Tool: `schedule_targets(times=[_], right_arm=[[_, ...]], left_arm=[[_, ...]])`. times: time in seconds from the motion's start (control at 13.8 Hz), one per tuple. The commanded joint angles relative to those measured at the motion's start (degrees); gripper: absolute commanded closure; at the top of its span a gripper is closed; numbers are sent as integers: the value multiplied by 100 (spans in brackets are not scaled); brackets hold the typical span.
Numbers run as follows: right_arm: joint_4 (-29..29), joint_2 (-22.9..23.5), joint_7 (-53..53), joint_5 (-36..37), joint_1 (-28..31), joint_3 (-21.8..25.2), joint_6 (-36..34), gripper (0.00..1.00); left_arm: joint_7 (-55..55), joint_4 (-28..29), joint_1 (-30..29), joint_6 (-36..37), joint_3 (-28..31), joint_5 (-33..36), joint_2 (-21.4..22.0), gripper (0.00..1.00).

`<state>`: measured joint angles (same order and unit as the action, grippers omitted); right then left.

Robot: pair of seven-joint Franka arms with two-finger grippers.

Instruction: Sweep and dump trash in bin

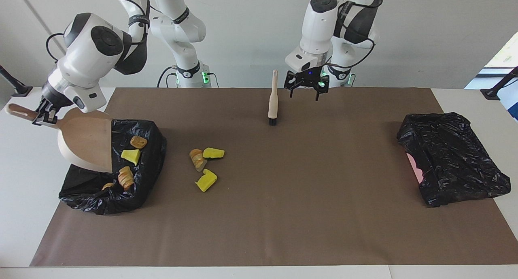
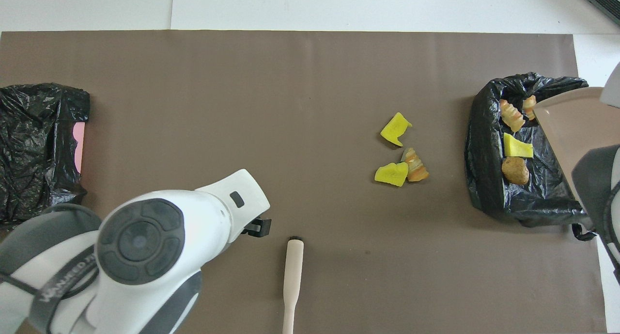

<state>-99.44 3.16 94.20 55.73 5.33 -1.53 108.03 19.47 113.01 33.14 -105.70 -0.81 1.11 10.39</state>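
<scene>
**First load tipped, a second sweep left to do**

Facing view: The right gripper (image 1: 44, 116) was clamped on the handle of the dustpan (image 1: 87, 143). It held the pan steeply tilted, with the mouth down over the black-lined bin (image 1: 149, 165) just below it. The pan looked empty. Four pieces of trash (image 1: 130, 155) lay inside the bin under the pan's lip: a brown roll, a yellow wedge and two sliced bread pieces. Three more pieces lay in a loose cluster on the mat (image 1: 283, 214). They were well clear of that gripper, between the bin and the middle of the mat. The left gripper (image 1: 306, 86) hung in the air with its fingers spread wide, gripping nothing. The brush (image 1: 273, 99) lay flat on the mat just beside it and apart from it, bristles pointing away from the robots. A second black bag (image 1: 453, 157) sat well off toward the left arm's end of the table, with nothing on top of it.

Overhead view: The left arm's bulk covered most of its own gripper, and only a dark finger showed near the bristle end of the brush (image 2: 293, 276). The three loose pieces sat well apart from both brush and gripper, nearer the bin (image 2: 484, 179). The four dumped pieces lay in the bin beside the tilted dustpan (image 2: 576, 130).

By my judgement the job was a little over half done. One load was in, the three loose pieces had yet to be swept onto the pan and tipped, and the brush would have to be gripped first.
</scene>
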Motion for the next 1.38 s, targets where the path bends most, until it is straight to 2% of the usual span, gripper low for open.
schedule_targets(times=[0.0,0.22,0.36,0.51,0.8,0.95,1.16,1.31], right_arm=[[-75,-307,-383,140,-356,-23,-483,100],[126,-334,-1147,-52,-944,-32,-1115,100],[171,-343,-1867,-499,-1279,-40,-1459,100],[197,-343,-2579,-1087,-1377,-76,-1583,100],[197,-352,-4046,-2370,-1377,-444,-1575,100],[267,-317,-5178,-3100,-1412,-585,-1513,100],[329,-53,-6682,-3541,-2086,-638,-1522,100],[364,279,-8025,-3892,-2421,-638,-1504,100]], left_arm=[[-713,-953,-491,602,-69,92,-283,0],[-1146,-1726,-975,996,-69,109,-423,0],[-1523,-2455,-1239,1611,-69,118,-651,0],[-1787,-2931,-1442,1999,-60,92,-828,0],[-1806,-3276,-1687,2114,-16,83,-1021,0],[-1937,-3267,-1811,2123,-16,83,-1022,0],[-1964,-3250,-1978,2150,-16,91,-961,0],[-1990,-3197,-1978,2158,158,92,-916,0]])
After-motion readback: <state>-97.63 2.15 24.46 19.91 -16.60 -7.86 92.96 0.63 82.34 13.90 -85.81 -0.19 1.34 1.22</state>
